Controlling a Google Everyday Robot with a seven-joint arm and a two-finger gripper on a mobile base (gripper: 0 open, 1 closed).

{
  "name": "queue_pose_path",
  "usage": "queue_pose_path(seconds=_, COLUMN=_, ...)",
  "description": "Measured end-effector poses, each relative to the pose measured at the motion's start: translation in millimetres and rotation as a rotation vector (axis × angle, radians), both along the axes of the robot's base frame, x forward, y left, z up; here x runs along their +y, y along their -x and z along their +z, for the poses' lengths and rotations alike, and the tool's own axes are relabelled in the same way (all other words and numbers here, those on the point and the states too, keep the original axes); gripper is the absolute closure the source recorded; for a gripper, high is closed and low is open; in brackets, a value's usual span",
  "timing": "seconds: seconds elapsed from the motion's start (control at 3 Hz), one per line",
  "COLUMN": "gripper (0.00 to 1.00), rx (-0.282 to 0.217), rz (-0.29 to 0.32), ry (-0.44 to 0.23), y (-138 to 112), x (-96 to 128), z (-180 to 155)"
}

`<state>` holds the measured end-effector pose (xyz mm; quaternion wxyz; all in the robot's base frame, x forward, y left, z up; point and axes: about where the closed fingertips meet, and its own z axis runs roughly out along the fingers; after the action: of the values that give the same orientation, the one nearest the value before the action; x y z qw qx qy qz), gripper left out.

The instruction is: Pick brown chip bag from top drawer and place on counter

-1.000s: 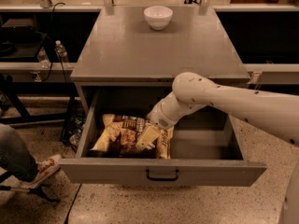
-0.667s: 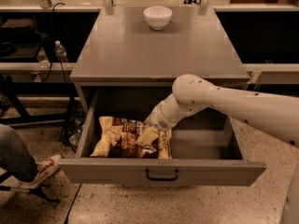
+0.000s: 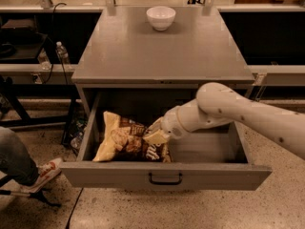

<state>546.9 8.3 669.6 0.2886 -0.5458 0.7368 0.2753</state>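
The brown chip bag (image 3: 125, 140) lies tilted in the left half of the open top drawer (image 3: 164, 175), its tan edge up against the left wall. My gripper (image 3: 155, 134) reaches down into the drawer from the right and sits at the bag's right upper edge, touching it. My arm hides the right part of the bag. The counter (image 3: 162, 46) is the grey top of the cabinet, above and behind the drawer.
A white bowl (image 3: 160, 17) stands at the back middle of the counter. A person's leg and shoe (image 3: 44, 171) are on the floor at the left. Dark shelving with a water bottle (image 3: 62, 54) stands to the left, and rails run behind.
My gripper has shifted a little right and up with the bag. The bag has tipped, its left end rising.
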Motion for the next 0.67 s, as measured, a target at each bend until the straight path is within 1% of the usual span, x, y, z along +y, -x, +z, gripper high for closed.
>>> queue_pose_path(seconds=0.33, gripper=1.0, rx=-0.137, rz=-0.006, ry=-0.125, y=21.2, x=-32.6, z=59.4)
queue_pose_path(seconds=0.67, gripper=1.0, rx=-0.228, rz=-0.031, ry=-0.133, y=29.5, x=-59.2, z=98.9)
